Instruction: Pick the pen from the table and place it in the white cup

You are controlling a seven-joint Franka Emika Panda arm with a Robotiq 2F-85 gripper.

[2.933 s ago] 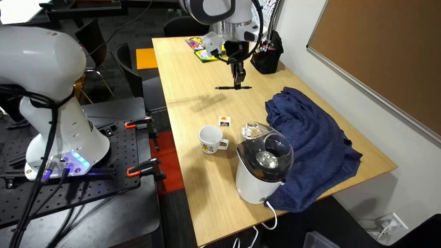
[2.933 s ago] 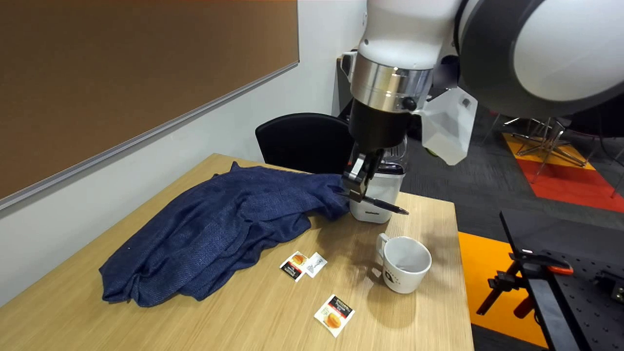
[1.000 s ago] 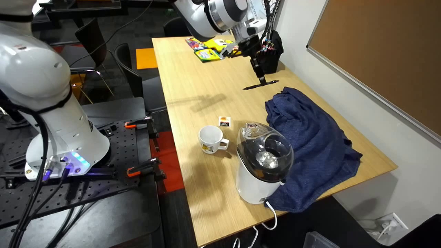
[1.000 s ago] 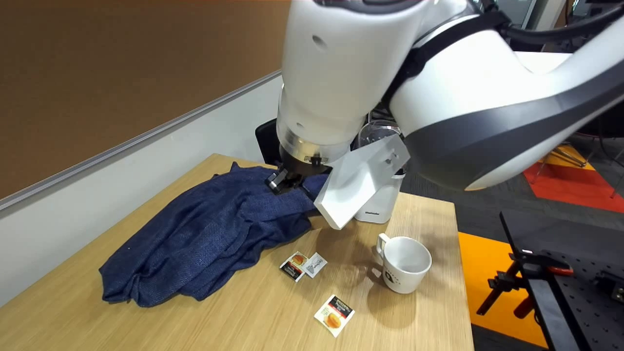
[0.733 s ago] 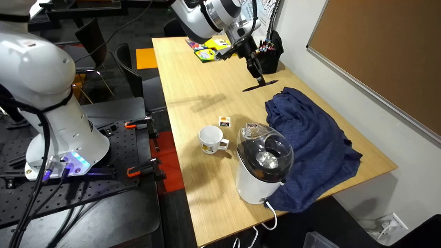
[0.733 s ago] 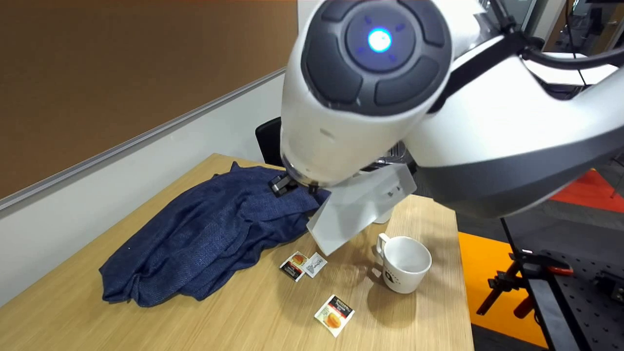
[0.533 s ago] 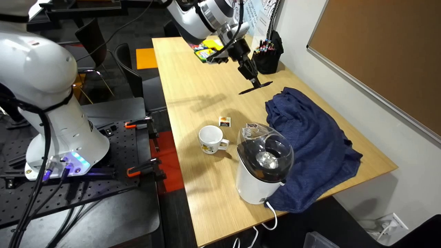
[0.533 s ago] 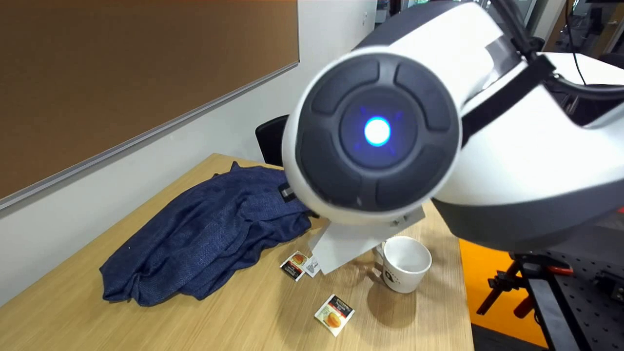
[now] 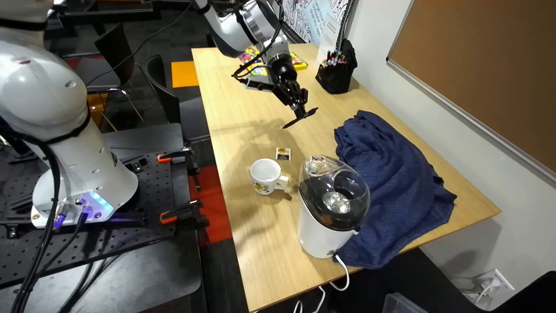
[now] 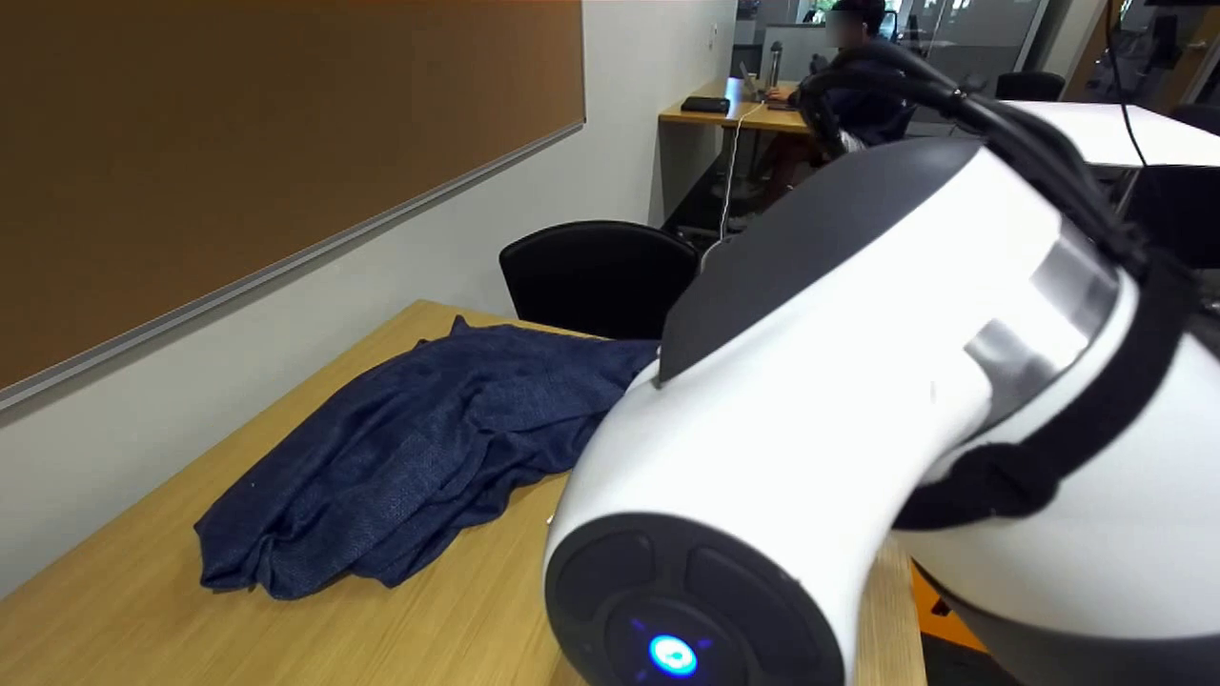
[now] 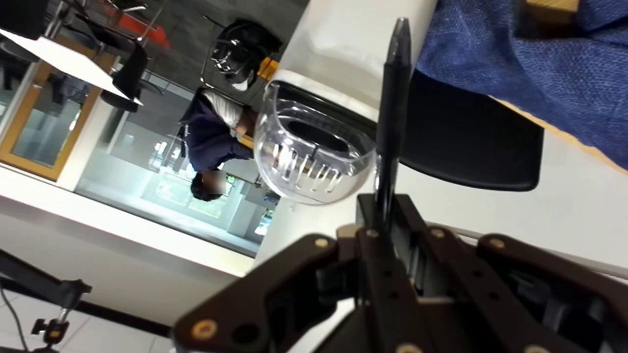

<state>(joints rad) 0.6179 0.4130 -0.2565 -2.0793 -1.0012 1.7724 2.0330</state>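
The dark pen [image 9: 289, 124] is held in the air above the light wood table [image 9: 256, 269]. My gripper [image 9: 299, 109] is shut on the pen near its middle, and the pen sticks out on both sides. In the wrist view the fingertips [image 11: 386, 208] are closed round the pen [image 11: 396, 93], which points up the picture. The gripper is tilted. The white cup [image 9: 260, 177] stands upright on the table, its handle towards the appliance. In an exterior view the gripper is above and to the right of the cup, apart from it. The arm hides cup, pen and gripper in an exterior view [image 10: 686, 534].
A white appliance with a clear lid [image 9: 319, 234] stands beside the cup; it also shows in the wrist view [image 11: 314, 157]. A dark blue cloth [image 9: 391, 195] lies behind it. A small packet [image 9: 283, 154] lies near the cup. A black pen holder [image 9: 336, 78] stands by the wall.
In an exterior view the gripper, still holding the pen, has moved left and tilted more. The pen's slant has steepened. The arm has swung lower and now covers the cup and packets in an exterior view.
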